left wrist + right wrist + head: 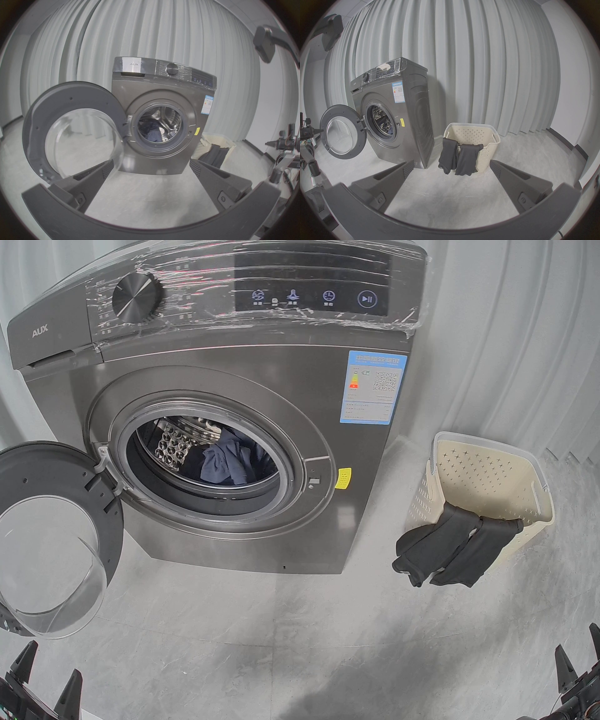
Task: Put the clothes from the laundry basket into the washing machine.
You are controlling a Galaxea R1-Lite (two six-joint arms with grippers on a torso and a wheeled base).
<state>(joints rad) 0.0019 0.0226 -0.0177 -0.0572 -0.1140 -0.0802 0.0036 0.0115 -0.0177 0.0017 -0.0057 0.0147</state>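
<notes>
**Left gripper (51, 671) and right gripper (578, 646) low and empty, one dark garment to go**

From my seat, the item that matters is the dark garment (453, 543). It is draped over the front rim of the laundry basket (487, 446), with two long lengths hanging down the outside wall towards the floor (281, 640). I can't tell if it is one pair of trousers or two separate pieces. Hanging over the rim like that, it offers a thick fold at the edge, which I judge easier to pinch than cloth lying flat at the bottom.

The basket stands just beside the washing machine (250, 365), on my right. That puts the garment on the right arm's side, with a short carry to the drum. A blue garment (228, 462) already lies inside the drum, so I reckon the job is partly done.

The door (50, 540) is swung fully open to my left, well clear of the opening, so nothing blocks the way from the basket side.

Both arms sit low, well apart from the basket and the machine. Each wrist view shows its fingers (90, 178) spread wide with nothing between them, so both hold nothing.

My next move would be to take the right arm to the fold on the rim.
</notes>
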